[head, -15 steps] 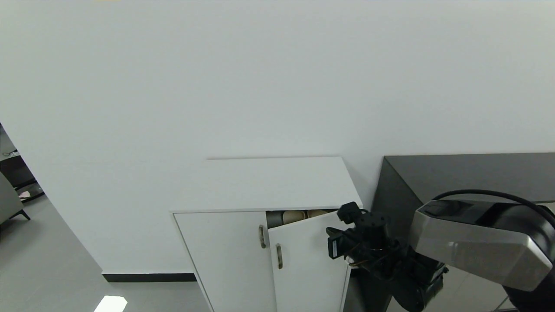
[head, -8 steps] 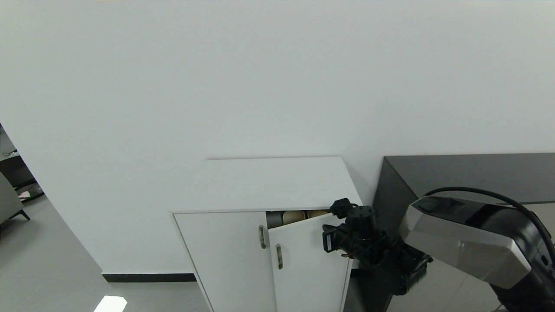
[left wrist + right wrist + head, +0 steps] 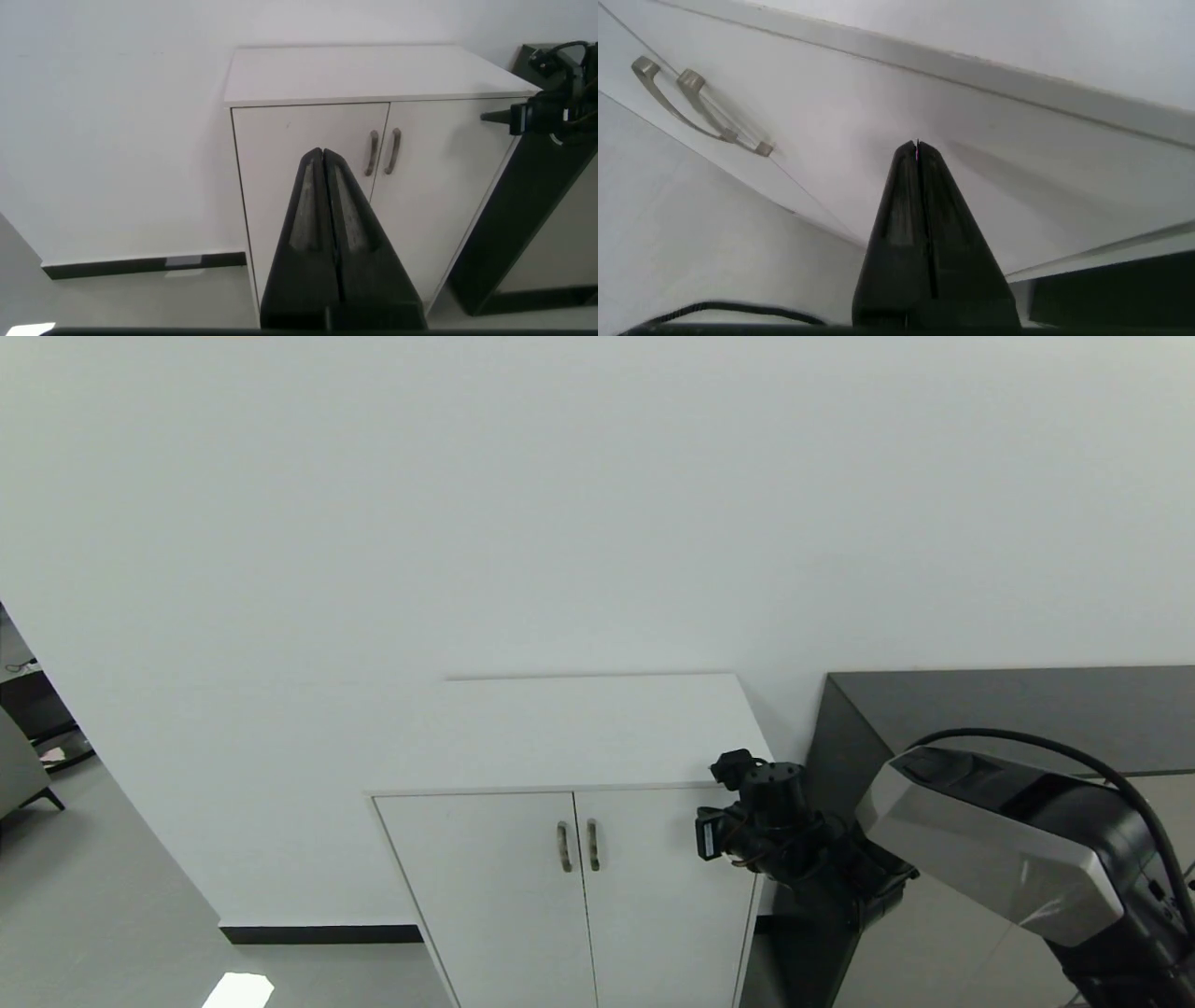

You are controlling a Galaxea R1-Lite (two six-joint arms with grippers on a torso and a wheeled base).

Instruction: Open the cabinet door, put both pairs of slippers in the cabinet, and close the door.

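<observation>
One white cabinet stands at 6 o'clock in the head view. Its two doors are flush shut, with two handles side by side. The right gripper, fingers together and empty, is at the right door's 2 o'clock corner. The left wrist view adds the left gripper, likewise closed and empty, well apart from the cabinet.
</observation>
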